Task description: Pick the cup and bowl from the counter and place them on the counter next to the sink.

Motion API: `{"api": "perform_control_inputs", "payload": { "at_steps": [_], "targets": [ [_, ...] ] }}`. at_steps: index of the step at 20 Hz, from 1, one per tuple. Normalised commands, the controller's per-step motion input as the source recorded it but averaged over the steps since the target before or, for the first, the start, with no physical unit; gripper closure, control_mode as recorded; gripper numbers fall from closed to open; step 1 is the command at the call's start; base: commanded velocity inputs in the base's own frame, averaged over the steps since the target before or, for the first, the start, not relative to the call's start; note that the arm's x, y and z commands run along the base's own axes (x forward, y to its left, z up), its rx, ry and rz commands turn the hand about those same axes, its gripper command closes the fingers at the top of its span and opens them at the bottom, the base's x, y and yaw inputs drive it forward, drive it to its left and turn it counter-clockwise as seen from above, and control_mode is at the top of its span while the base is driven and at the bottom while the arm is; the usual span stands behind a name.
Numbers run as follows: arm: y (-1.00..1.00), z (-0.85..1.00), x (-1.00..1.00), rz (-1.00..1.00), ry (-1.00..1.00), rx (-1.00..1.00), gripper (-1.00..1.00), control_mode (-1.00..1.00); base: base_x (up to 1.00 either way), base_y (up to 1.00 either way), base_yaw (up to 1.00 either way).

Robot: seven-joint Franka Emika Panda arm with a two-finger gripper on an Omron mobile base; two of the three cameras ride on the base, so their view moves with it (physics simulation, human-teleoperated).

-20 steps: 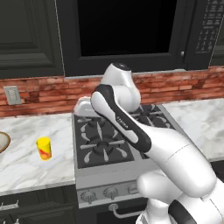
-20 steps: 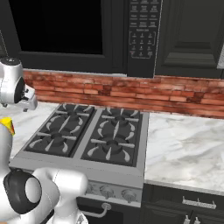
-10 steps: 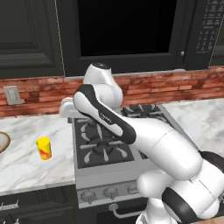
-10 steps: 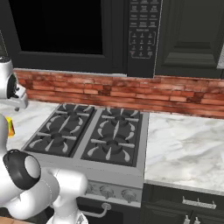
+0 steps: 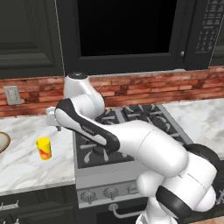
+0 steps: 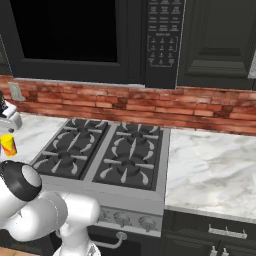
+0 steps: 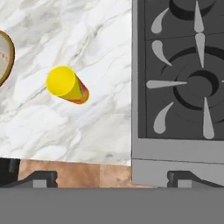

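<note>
The cup (image 5: 43, 148) is a small yellow tumbler with a red mark, upright on the white marble counter (image 5: 26, 168) left of the stove. It also shows at the left edge of the right base view as the cup (image 6: 7, 145). The bowl (image 5: 2, 142), pale with a tan rim, is cut off by the left edge. My gripper (image 5: 57, 126) hangs above the counter, up and to the right of the cup. In the hand view the cup (image 7: 66, 85) lies upper left and the bowl (image 7: 4, 57) at the left edge. The gripper (image 7: 113, 178) is open with nothing between its fingertips (image 7: 43, 177).
The black gas stove (image 5: 127, 127) sits right of the cup, and its grates (image 7: 183, 78) take up the right side of the hand view. A brick backsplash with a wall outlet (image 5: 12, 95) runs behind. More marble counter (image 6: 210, 165) lies right of the stove.
The arm has swung left from over the stove's back burners. The hand now hangs over the counter beside the cup. The cup and bowl have not moved.
</note>
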Motion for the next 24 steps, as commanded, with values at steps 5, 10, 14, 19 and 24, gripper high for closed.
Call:
{"api": "perform_control_inputs", "payload": {
  "at_steps": [5, 10, 14, 19, 24],
  "targets": [
    [0.18, -0.01, 0.28, -0.15, 0.17, -0.07, -1.0, -1.0, 0.0, 0.0, 0.0],
    [0.0, 0.0, 0.17, -0.03, 0.09, 0.0, -1.0, -1.0, 0.0, 0.0, 0.0],
    [0.04, -0.02, 0.24, -0.01, 0.07, 0.0, -1.0, -1.0, 0.0, 0.0, 0.0],
    [0.15, -0.31, 0.25, 0.0, 0.0, -0.01, -1.0, -1.0, 0.0, 0.0, 0.0],
    [0.22, -0.46, 0.47, 0.0, 0.0, -0.06, -1.0, -1.0, 0.0, 0.0, 0.0]
  ]
}}
